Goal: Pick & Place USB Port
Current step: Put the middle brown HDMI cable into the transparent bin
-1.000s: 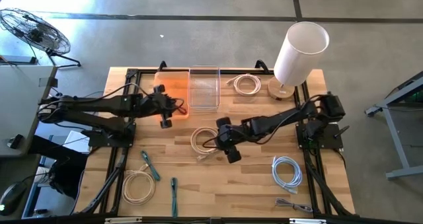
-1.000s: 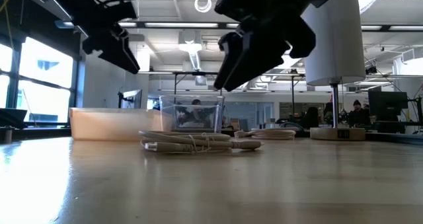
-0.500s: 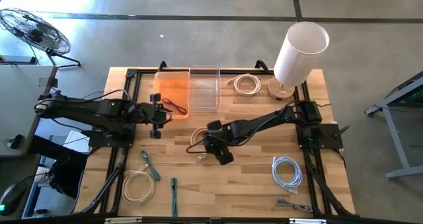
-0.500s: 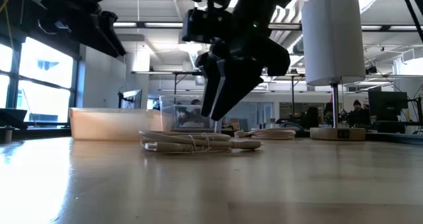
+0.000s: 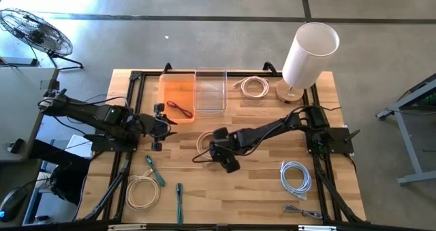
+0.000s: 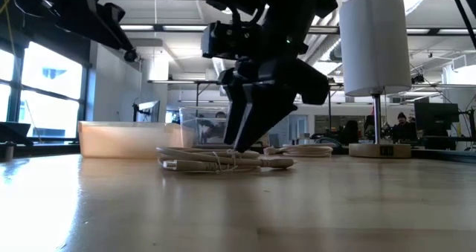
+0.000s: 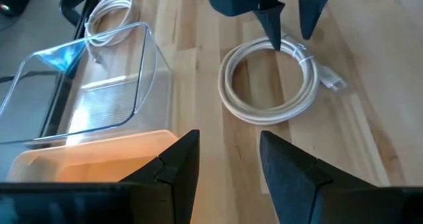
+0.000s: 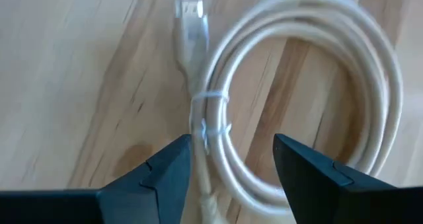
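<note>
The white USB cable coil [image 5: 206, 143] lies flat on the wooden table, tied with a thin band [image 8: 210, 97]. Its plug [image 8: 190, 14] sticks out past the ring. My right gripper [image 5: 212, 151] is open and points down at the coil. In the right wrist view its two fingers stand on either side of the tied stretch [image 8: 215, 128]. In the low view its tips [image 6: 242, 144] reach down to the coil [image 6: 216, 161]. My left gripper [image 5: 157, 127] is open and hangs above the table, near the orange bin [image 5: 176, 95]. My right gripper comes at the coil's tied side from above, pointing down, with one finger outside the ring and one inside it. The fingers are apart, and I cannot tell whether they touch the cable.
A dark cable [image 5: 178, 109] lies in the orange bin, with a clear bin [image 5: 210, 90] beside it. More coils lie at the far edge [image 5: 254, 86], right [image 5: 296, 175] and near left [image 5: 142, 192]. Teal ties [image 5: 154, 170] and a lamp [image 5: 306, 54] also stand on the table.
My right gripper has moved toward the table's left edge and come down over the white coil, staying open. My left gripper has drawn back from the orange bin toward the table's near edge. The white coil has not moved.
</note>
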{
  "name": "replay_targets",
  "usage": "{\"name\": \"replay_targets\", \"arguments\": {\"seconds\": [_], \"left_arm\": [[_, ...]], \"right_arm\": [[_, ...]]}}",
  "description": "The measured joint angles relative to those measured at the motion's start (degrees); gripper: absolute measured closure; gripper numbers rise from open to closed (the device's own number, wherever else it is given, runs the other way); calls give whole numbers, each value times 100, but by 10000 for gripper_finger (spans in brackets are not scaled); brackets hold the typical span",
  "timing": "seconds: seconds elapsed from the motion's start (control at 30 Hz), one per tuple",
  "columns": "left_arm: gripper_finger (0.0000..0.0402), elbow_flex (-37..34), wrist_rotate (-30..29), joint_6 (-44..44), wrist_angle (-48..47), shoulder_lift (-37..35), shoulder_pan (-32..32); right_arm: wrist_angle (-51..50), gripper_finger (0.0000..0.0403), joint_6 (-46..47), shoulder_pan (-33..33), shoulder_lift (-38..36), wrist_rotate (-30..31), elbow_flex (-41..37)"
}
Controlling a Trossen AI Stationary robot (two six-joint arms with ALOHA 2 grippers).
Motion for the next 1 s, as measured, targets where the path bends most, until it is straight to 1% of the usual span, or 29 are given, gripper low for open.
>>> {"name": "replay_targets", "arguments": {"seconds": [0.17,0.3,0.47,0.6,0.73,0.8,0.9,1.0], "left_arm": [[248,0,101,-134,-10,1,-202],[248,0,75,-140,-23,2,-313],[248,0,65,-140,-75,2,-302],[248,0,59,-141,-197,2,-303],[248,0,56,-143,-281,2,-302],[248,-2,54,-144,-309,4,-302],[248,-2,52,-145,-318,4,-302],[248,-2,48,-143,-318,7,-302]], "right_arm": [[326,198,238,-11,-2,220,-186],[401,198,370,-11,-2,196,-296],[568,199,704,-11,-2,225,-432],[922,213,961,-72,-4,108,-651],[1033,248,1154,-160,16,131,-801],[1081,281,1275,-189,52,131,-841],[1143,348,1384,-173,71,137,-843],[1153,351,1419,-94,61,409,-761]]}}
